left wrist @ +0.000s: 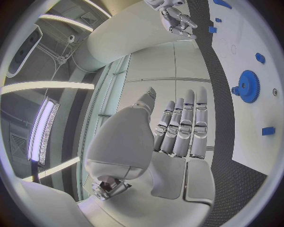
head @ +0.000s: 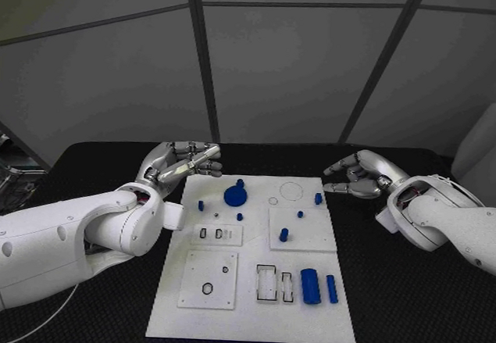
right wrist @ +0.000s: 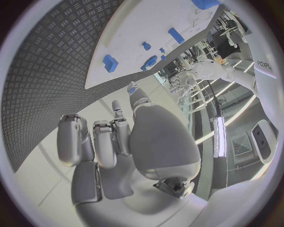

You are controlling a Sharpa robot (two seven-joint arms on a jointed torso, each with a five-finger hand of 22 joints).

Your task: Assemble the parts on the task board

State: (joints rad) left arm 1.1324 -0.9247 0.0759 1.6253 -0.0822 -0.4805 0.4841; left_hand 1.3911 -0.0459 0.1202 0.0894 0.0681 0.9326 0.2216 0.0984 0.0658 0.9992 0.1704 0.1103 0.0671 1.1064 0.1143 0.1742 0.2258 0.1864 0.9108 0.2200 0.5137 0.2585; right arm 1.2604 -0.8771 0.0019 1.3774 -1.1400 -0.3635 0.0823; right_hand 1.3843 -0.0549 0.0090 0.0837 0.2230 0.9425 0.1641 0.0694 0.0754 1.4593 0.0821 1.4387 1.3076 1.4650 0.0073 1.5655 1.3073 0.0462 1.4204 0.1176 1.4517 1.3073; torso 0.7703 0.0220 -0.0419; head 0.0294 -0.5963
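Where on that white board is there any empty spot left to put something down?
The near edge of the white task board, below the two blue cylinders, is bare. The far half is crowded: blue gear and small blue pegs. The black table beside it is open too.

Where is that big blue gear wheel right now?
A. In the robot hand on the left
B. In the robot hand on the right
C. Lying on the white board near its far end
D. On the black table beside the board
C: the blue gear rests on the white board, both robot hands clear of it.
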